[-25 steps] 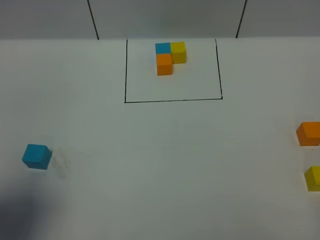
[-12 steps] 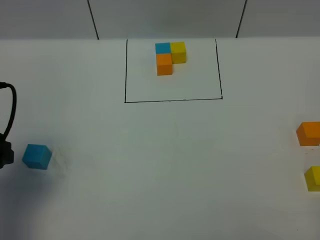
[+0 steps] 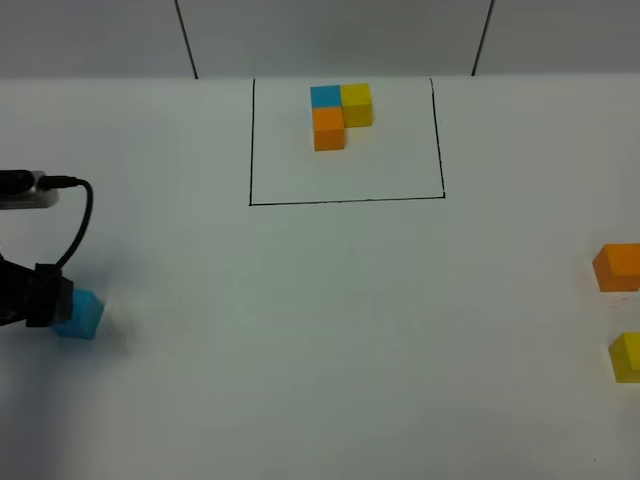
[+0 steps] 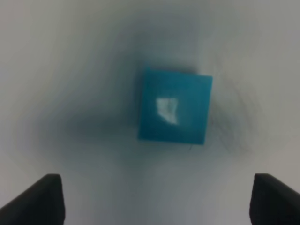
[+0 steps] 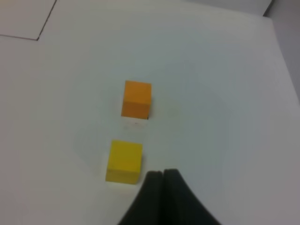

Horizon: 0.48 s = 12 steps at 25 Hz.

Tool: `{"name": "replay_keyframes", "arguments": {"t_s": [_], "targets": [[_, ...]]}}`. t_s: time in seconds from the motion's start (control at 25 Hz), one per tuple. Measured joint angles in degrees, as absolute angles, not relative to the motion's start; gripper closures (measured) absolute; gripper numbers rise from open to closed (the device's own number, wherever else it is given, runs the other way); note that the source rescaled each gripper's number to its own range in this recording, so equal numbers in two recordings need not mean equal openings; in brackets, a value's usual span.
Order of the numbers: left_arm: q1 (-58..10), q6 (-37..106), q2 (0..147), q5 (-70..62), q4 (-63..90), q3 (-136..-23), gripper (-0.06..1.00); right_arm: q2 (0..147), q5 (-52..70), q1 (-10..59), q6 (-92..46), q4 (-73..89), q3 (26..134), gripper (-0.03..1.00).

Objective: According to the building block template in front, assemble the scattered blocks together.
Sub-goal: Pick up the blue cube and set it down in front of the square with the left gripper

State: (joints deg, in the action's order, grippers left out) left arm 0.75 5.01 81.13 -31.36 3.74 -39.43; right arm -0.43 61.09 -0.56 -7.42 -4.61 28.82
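The building block template is a blue (image 3: 325,96), yellow (image 3: 357,103) and orange (image 3: 329,128) cube trio in an L, inside a black-line frame (image 3: 346,201) at the back middle. The loose blue cube (image 3: 84,316) lies at the left, partly covered by my left gripper (image 3: 36,296). In the left wrist view the blue cube (image 4: 175,107) sits ahead of and between the wide-open fingers of my left gripper (image 4: 157,190). The loose orange cube (image 3: 618,267) and yellow cube (image 3: 627,357) lie at the right edge. In the right wrist view my right gripper (image 5: 162,174) is shut and empty beside the yellow cube (image 5: 124,161), with the orange cube (image 5: 137,99) beyond.
The white table (image 3: 330,330) stretches between the cubes. A black cable (image 3: 80,215) loops above the left gripper. Two dark seams (image 3: 186,38) run up the back wall. A corner of the frame line (image 5: 42,29) shows in the right wrist view.
My left arm has come in from the left edge and now reaches the loose blue cube, covering its left side. The cubes have not moved.
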Motion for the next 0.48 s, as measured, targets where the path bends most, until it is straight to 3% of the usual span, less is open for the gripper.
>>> {"name": "replay_keyframes", "arguments": {"t_s": [0.48], "targets": [[-0.6, 5.1, 90.9, -23.6, 3.7, -39.4, 0.04, -0.4, 61.1, -0.6, -7.4, -4.6, 28.8, 0.97]]}}
